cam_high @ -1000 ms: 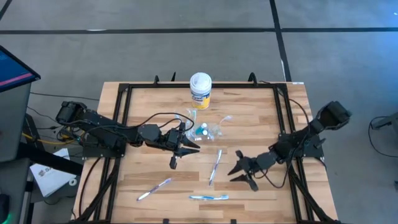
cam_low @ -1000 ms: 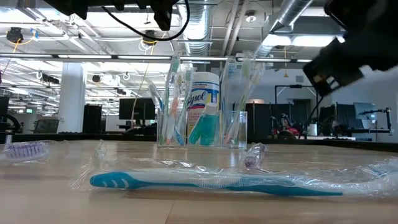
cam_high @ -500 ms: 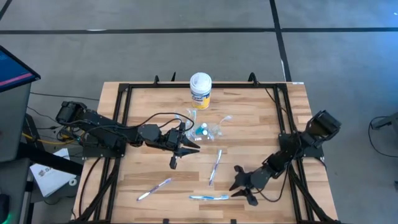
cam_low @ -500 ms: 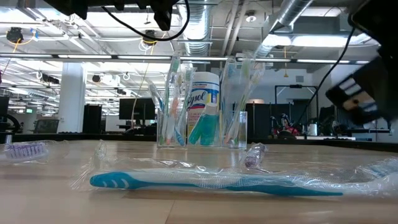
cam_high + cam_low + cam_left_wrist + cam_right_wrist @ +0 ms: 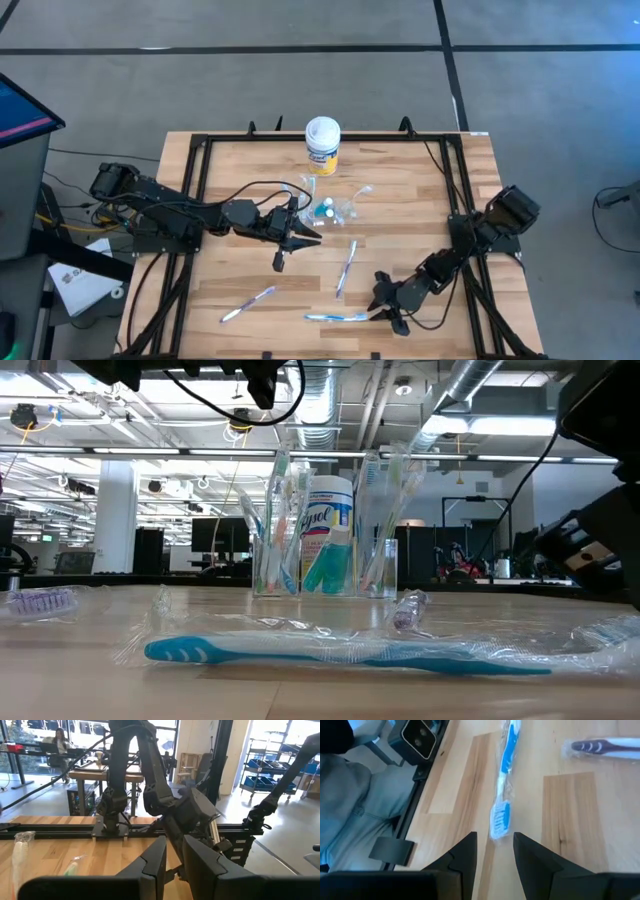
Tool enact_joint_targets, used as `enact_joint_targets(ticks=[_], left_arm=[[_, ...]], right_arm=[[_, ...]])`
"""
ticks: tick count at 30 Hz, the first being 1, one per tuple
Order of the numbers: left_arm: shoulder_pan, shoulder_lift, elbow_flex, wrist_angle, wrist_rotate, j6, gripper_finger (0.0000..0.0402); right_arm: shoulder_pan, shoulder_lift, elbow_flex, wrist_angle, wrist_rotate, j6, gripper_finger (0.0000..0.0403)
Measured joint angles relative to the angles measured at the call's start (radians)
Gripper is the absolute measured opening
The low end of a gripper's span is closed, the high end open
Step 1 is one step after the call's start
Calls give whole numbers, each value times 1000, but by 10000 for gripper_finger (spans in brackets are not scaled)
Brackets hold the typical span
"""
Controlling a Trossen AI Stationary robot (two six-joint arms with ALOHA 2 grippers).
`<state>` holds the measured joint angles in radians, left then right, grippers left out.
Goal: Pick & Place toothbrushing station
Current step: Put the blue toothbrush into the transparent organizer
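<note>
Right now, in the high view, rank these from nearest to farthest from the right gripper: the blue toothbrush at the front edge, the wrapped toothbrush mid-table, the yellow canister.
From the right gripper:
1. Blue toothbrush, at the front edge, right beside the fingertips.
2. Wrapped toothbrush, mid-table, a little farther back.
3. Yellow canister, at the far edge, clearly farthest.

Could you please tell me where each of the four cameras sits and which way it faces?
High view: above the table, looking straight down; both arms show, left gripper, right gripper.
Low view: at tabletop height, looking level past the wrapped blue toothbrush to the cups; the arms overhang it.
Left wrist view: looks across the table at the right arm; own fingers below.
Right wrist view: looks down; own fingers flank the toothbrush head.
Shared: high, low and right wrist views show that blue toothbrush.
</note>
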<state>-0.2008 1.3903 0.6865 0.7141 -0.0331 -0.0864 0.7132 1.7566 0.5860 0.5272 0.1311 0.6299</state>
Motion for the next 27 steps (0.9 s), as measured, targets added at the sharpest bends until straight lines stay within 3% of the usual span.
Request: enact_joint_targets(ticks=[27], left_arm=[[0, 0, 0, -1, 0, 0, 58]], right_arm=[[0, 0, 0, -27, 43, 25, 118]])
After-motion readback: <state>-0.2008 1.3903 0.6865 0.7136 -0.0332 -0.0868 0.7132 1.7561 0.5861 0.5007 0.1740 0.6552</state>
